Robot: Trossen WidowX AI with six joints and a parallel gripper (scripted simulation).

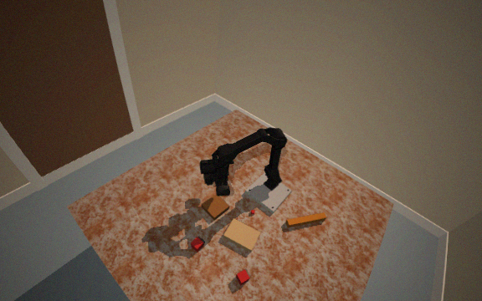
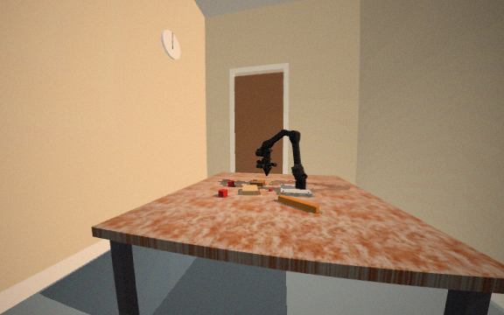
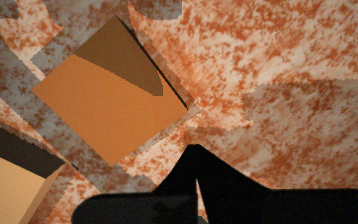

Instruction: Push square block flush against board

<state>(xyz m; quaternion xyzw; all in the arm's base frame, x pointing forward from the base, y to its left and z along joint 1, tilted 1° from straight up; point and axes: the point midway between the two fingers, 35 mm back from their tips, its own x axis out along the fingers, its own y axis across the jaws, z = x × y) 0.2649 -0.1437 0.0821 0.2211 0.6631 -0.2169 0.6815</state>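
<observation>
The orange-brown square block (image 1: 216,207) (image 2: 257,183) (image 3: 110,110) lies flat, partly in the arm's shadow. The pale tan board-like slab (image 1: 241,235) (image 2: 249,189) (image 3: 2,185) lies flat nearby; a strip of table shows between the two, and they do not touch. In the wrist view only a corner part of the slab shows, at the lower left. My gripper (image 1: 223,192) (image 2: 267,174) (image 3: 193,150) is shut and empty, pointing down above the table. It is beside the block, clear of it, and farther from the slab.
A long orange bar (image 1: 306,220) (image 2: 298,204) lies near the arm's white base plate (image 1: 281,196) (image 2: 296,192). One red cube (image 1: 197,243) (image 2: 231,184) lies beyond the slab, another red cube (image 1: 243,277) (image 2: 222,192) farther out. A tiny red piece (image 1: 253,212) (image 2: 270,190) lies between slab and base.
</observation>
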